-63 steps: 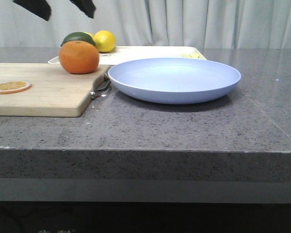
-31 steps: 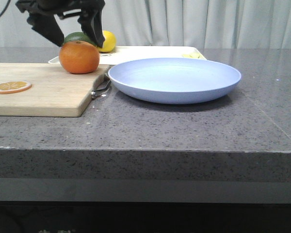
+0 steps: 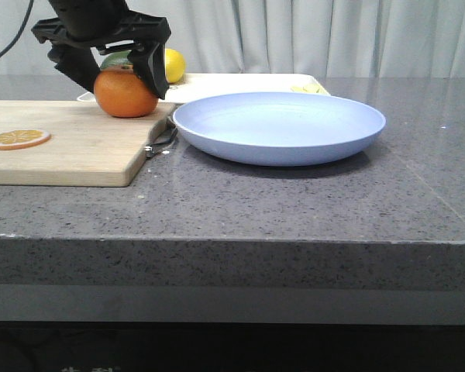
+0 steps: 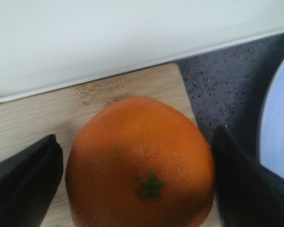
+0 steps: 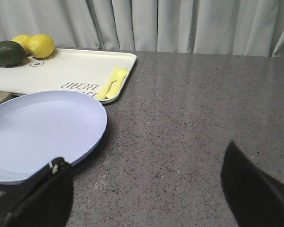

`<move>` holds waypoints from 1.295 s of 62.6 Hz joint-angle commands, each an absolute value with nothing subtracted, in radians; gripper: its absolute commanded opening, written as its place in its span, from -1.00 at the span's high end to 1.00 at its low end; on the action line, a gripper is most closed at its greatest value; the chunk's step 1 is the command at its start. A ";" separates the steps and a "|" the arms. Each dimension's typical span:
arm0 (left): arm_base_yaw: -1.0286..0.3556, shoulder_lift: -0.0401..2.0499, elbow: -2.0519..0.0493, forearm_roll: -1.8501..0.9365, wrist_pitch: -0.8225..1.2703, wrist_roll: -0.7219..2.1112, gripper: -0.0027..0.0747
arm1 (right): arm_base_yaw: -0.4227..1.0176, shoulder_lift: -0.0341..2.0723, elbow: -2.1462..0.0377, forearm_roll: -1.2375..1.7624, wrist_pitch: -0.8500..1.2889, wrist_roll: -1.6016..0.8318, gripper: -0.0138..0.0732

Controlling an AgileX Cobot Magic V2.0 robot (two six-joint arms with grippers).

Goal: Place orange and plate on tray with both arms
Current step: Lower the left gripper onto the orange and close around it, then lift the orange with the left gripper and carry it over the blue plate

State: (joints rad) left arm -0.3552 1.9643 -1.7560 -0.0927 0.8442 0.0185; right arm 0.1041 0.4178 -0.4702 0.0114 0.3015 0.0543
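The orange (image 3: pixel 124 93) sits on the far right corner of a wooden cutting board. My left gripper (image 3: pixel 124 87) is lowered over it and open, one dark finger on each side. In the left wrist view the orange (image 4: pixel 139 161) fills the space inside the left gripper (image 4: pixel 136 156); a thin gap shows on one side, and the other finger is at its skin. The pale-blue plate (image 3: pixel 279 128) rests on the counter beside the board. Behind both lies the cream tray (image 3: pixel 240 81). My right gripper (image 5: pixel 146 156) is open over bare counter beside the plate (image 5: pixel 38 132); it is out of the front view.
A dried orange slice (image 3: pixel 17 139) lies on the cutting board (image 3: pixel 70 143). On the tray (image 5: pixel 61 71) are lemons (image 5: pixel 40 46), a dark green fruit (image 5: pixel 7 53) and small yellow utensils (image 5: pixel 112 82). A metal tool (image 3: pixel 161 143) lies between board and plate. Curtains hang behind.
My left gripper has come down from above the board until its open fingers straddle the orange. The orange and plate have not moved.
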 commanded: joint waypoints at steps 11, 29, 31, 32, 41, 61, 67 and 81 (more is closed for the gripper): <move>-0.360 1.912 -1.790 -0.099 0.809 0.022 -0.32 | 0.104 0.431 -0.506 0.009 0.212 0.041 -0.79; -0.360 1.912 -1.828 -0.097 0.835 0.022 0.27 | 0.104 0.431 -0.506 0.009 0.212 0.041 -0.79; -0.360 1.910 -1.839 -0.097 0.847 0.022 0.28 | 0.104 0.431 -0.506 0.009 0.212 0.041 -0.79; -0.360 1.910 -1.845 -0.097 0.853 0.022 0.28 | 0.104 0.431 -0.506 0.009 0.212 0.041 -0.79; -0.374 1.908 -1.942 -0.099 0.952 0.022 0.28 | 0.104 0.431 -0.506 0.009 0.212 0.041 -0.79; -0.537 1.910 -2.068 -0.099 0.988 0.022 0.27 | 0.104 0.431 -0.506 0.009 0.212 0.041 -0.79; -0.602 1.928 -2.068 -0.099 0.972 0.022 0.27 | 0.104 0.431 -0.506 0.009 0.212 0.041 -0.79; -0.712 2.001 -2.068 -0.097 0.884 0.022 0.27 | 0.104 0.431 -0.505 0.009 0.213 0.041 -0.79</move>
State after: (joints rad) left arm -0.6776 2.0368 -2.0328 -0.0908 0.9755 0.0185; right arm 0.1041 0.4178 -0.4702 0.0114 0.3015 0.0543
